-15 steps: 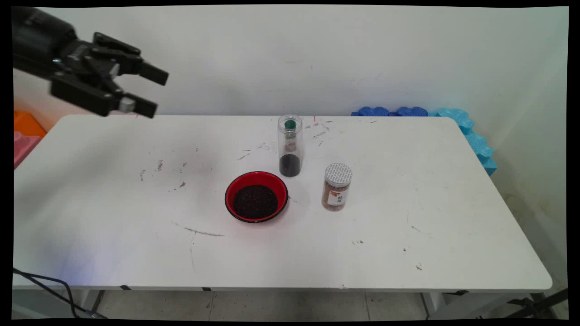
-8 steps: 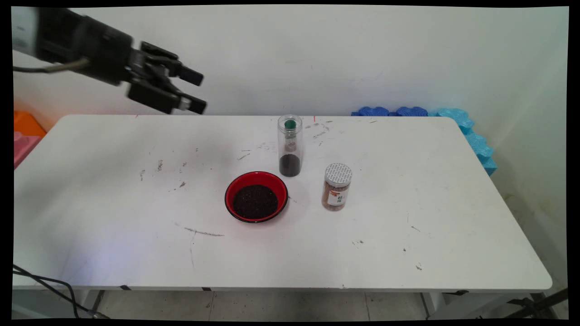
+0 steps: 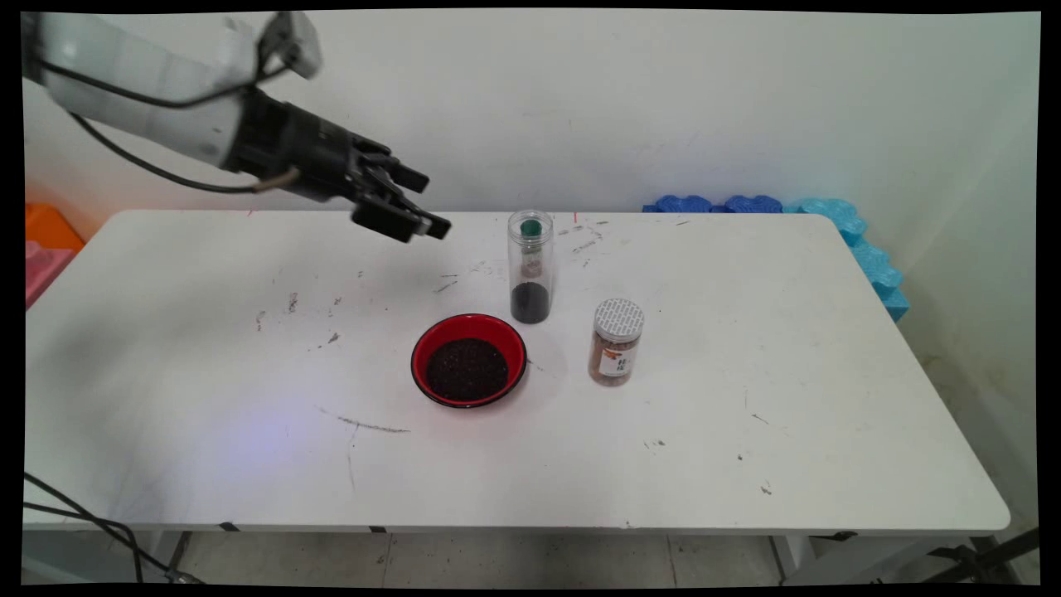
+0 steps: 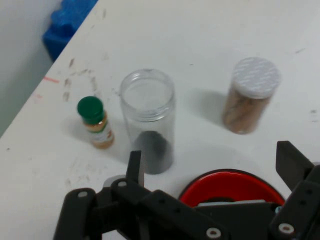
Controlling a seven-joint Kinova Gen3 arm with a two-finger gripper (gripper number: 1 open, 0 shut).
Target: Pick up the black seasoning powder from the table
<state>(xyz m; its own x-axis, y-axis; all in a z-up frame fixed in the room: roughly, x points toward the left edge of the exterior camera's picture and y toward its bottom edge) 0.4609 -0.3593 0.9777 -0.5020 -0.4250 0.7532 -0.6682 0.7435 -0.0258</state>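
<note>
Tube (image 3: 530,265) (image 4: 147,115) is standing upright near the middle of the table (image 3: 746,398), open at the top, with a dark fill taking up only its lowest part. I am judging it light, stiff clear plastic with a smooth wall that is likely to be slippery. It is tall on a narrow foot, so it is apt to tip. A hold across the mid-wall, above the fill, looks soundest to me.

Gripper (image 3: 433,202) (image 4: 210,155) is hanging above the table's far side, to the picture's left of the tube and apart from it. Its fingers (image 4: 134,165) are spread wide, gripping nothing and touching nothing. In the hand view the tube is sitting just ahead of the left-hand finger.

Working outward:
- Bowl (image 3: 468,359) (image 4: 230,185), red, is holding dark grains just in front of the tube, and I cannot tell whether the two are touching.
- Bottle (image 4: 94,122), small and green-capped, is standing just behind the tube.
- Jar (image 3: 617,342) (image 4: 248,97), with a white lid and brown contents, is standing near the tube on the picture's right.
- Foam (image 3: 829,215), blue, is lying along the far right edge.
</note>
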